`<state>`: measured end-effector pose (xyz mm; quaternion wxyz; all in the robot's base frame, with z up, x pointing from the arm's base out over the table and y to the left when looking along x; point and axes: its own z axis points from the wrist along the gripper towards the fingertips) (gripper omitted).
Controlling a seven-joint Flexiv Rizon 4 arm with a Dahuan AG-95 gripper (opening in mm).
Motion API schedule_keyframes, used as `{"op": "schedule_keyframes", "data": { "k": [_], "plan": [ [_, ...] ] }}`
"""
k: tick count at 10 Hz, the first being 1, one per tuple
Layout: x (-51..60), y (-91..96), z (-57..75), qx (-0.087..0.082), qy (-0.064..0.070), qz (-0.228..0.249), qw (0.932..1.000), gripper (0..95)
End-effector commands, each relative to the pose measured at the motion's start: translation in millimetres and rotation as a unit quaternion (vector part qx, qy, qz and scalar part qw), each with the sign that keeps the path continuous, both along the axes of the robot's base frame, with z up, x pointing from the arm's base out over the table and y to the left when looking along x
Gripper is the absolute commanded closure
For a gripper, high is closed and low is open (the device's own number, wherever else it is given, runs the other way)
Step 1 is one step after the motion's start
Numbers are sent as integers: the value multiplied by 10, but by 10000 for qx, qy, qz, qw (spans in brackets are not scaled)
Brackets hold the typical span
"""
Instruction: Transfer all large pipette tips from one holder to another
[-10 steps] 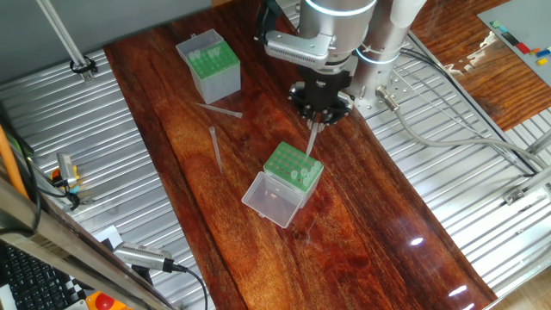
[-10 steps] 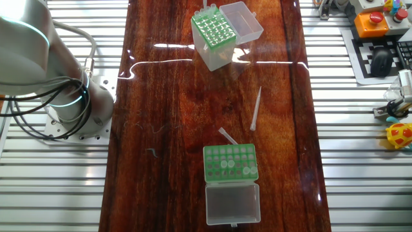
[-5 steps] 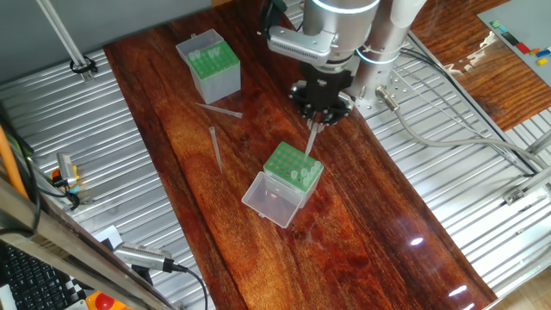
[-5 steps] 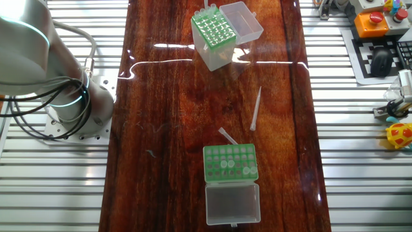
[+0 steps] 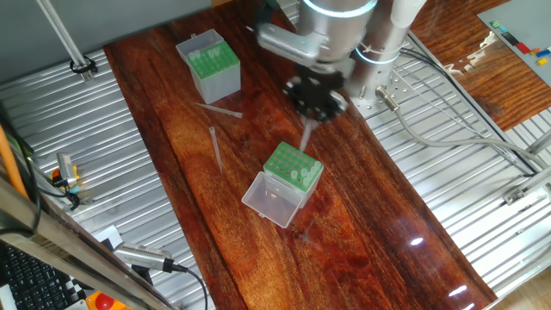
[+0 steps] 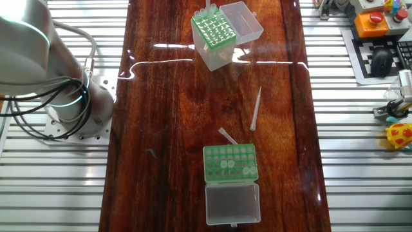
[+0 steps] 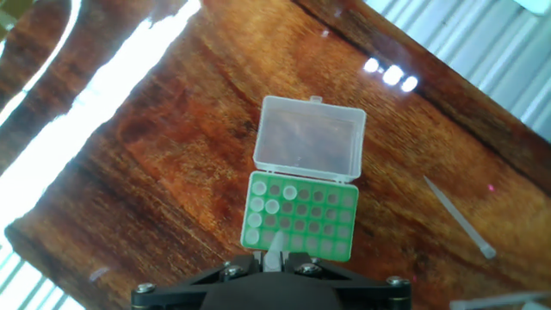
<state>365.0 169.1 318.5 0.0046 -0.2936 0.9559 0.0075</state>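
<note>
Two loose pipette tips (image 6: 255,109) — two racks (image 6: 230,162)

One fixed view looks down at an angle along the wooden table (image 5: 258,146) from one long side, toward the arm's base. The other fixed view looks almost straight down from high above. The hand view points straight down, nearer, over the low green rack (image 7: 301,216), which all three views share.
</note>
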Motion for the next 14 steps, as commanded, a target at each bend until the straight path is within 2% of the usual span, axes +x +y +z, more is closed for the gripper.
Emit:
{"op": "schedule_keyframes", "data": {
  "k": [1,3,4,5,6,7,8,9,10,11,12,13,14],
  "plan": [
    [161,-971,-48,184,-70,1361,9905,950],
    [156,-964,-47,122,-98,1227,9923,950],
    [156,-964,-47,127,-160,855,9961,950],
    [156,-964,-47,-93,-199,657,9976,950],
    [156,-964,-47,-226,-199,284,9991,950],
    [174,-1059,-35,-102,-191,40,9998,950],
    [244,-1428,2,-31,-140,240,9996,950],
    [345,-1847,1,-30,-117,607,9981,950],
    [442,-2227,-20,81,-123,965,9952,950],
    [489,-2464,-27,264,-54,1107,9935,950],
    [461,-2453,-22,261,-3,1090,9937,950],
    [461,-2453,-22,271,2,855,9960,950],
    [461,-2453,-22,250,-22,476,9985,760]
  ]
}}
